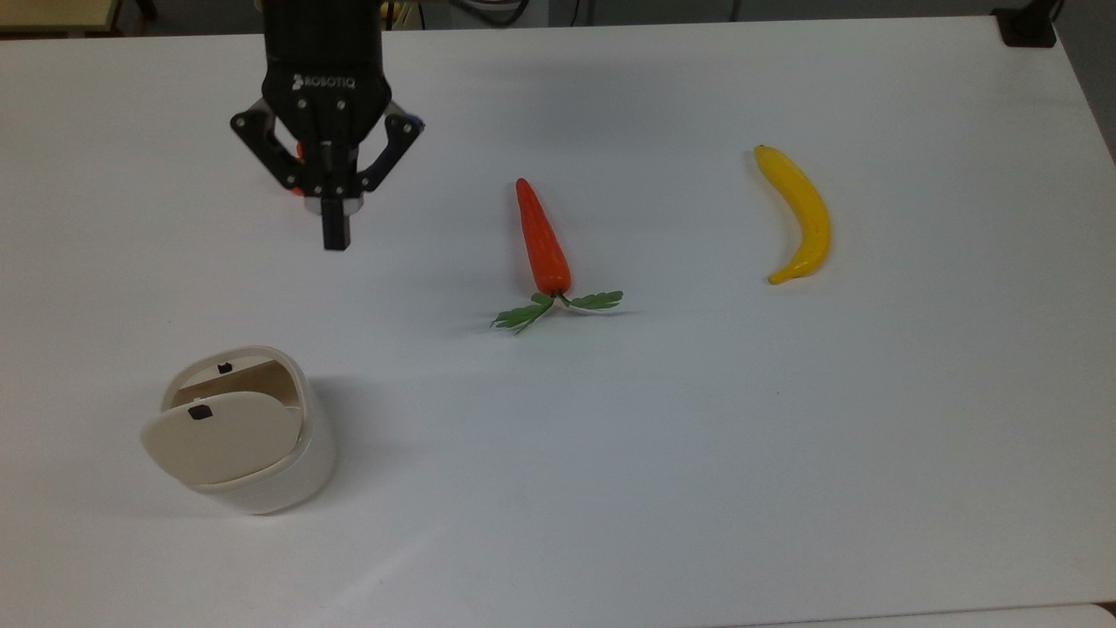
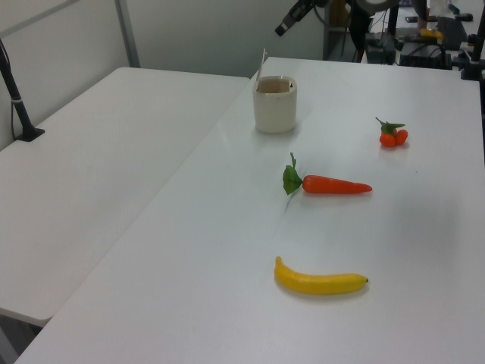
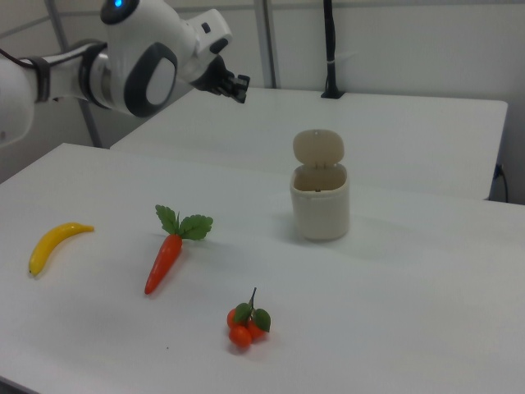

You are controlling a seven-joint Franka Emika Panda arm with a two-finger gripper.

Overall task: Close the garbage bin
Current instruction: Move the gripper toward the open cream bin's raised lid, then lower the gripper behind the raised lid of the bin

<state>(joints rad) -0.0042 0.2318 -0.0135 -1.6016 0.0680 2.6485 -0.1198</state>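
Observation:
The cream-white garbage bin stands at the top view's lower left with its hinged lid raised, so the brownish inside shows behind it. The right view shows the lid upright above the bin. My black gripper hangs shut and holds nothing, high above the table and well up from the bin in the top view. The gripper sits above and behind the bin in the left view, and the gripper is left of the lid in the right view.
A carrot with green leaves lies mid-table and a banana at the top view's right. A cluster of small red tomatoes sits under my gripper in the top view. A second white table adjoins this one.

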